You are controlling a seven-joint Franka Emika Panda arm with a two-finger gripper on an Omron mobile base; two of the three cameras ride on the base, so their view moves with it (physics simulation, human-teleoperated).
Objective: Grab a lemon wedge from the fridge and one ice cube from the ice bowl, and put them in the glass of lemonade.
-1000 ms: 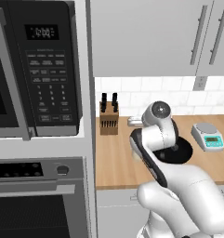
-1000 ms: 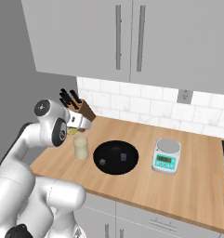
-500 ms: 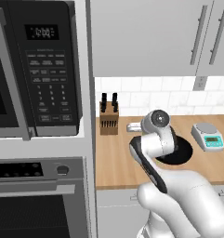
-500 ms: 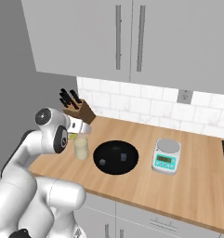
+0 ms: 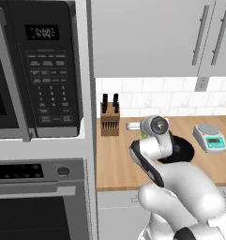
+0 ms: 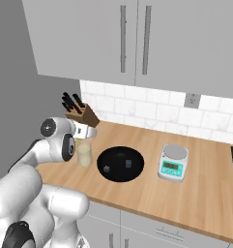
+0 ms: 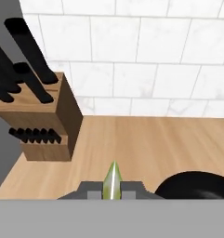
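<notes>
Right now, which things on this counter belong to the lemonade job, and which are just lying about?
Job:
- lemon wedge, pinched in the claw
- glass of lemonade
- ice bowl, black, beside the glass

Lying about:
- knife block
- kitchen scale
- microwave
- oven

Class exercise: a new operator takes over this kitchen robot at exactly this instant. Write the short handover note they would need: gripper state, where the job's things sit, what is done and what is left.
Gripper: shut on the lemon wedge, a thin yellow-green sliver pinched between the fingertips in the hand view.
Glass of lemonade: on the wooden counter, just left of the ice bowl and in front of the knife block. The hand is by the glass.
Ice bowl: small dark grey-blue cubes lie inside.
Scale: right of the bowl, not part of the job.
Done: wedge fetched and brought to the counter.
Left: drop the wedge into the glass, then pick one ice cube and add it.
</notes>
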